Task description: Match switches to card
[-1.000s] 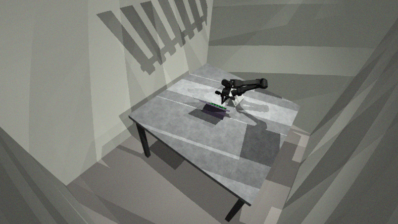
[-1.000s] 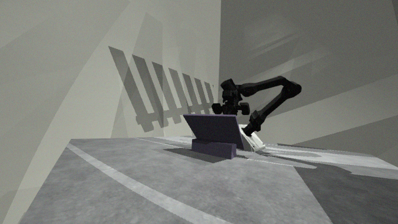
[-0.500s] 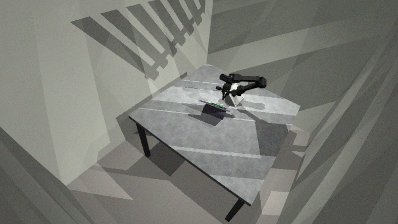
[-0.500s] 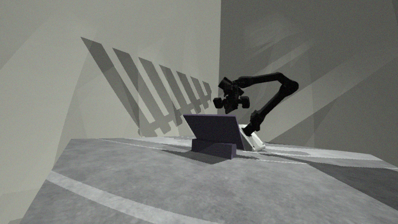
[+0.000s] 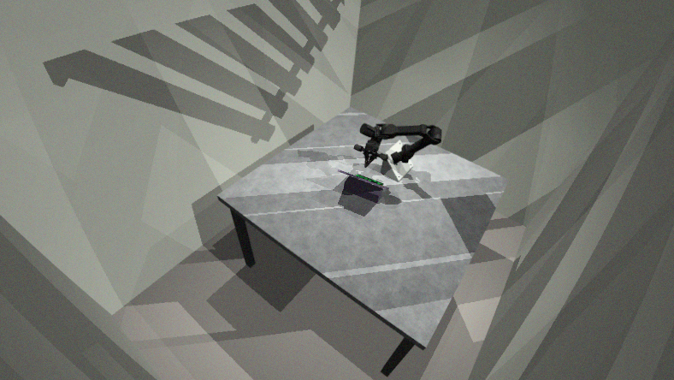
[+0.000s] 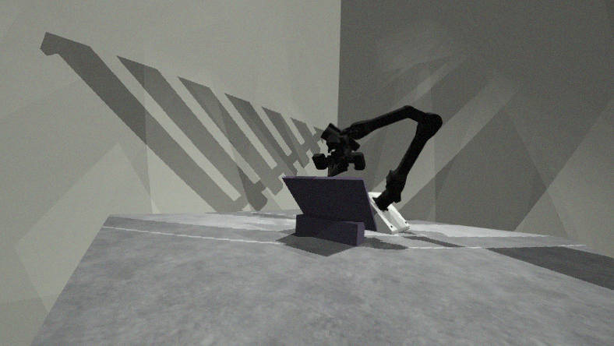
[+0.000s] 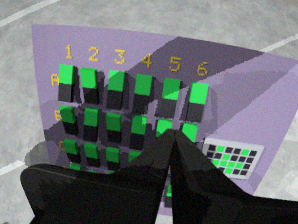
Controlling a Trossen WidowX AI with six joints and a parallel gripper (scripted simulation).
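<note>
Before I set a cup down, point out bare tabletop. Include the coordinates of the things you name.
Bare: the grey stone-patterned tabletop [image 5: 377,240] [image 6: 257,296] between the purple slanted panel's back [image 6: 330,197] and the table's long edge. Crowded: the panel's switch side, under the black hand [image 5: 368,160] [image 6: 336,168] [image 7: 172,135].

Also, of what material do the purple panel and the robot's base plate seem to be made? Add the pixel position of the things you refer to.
Purple panel [image 6: 330,198] [image 7: 240,107]: perhaps painted wood or plastic, matt; its colour is even, without shine.
Base plate [image 5: 399,175] [image 6: 389,221]: white, smooth, maybe coated metal or plastic; small dark holes show, but the look does not settle it.
</note>
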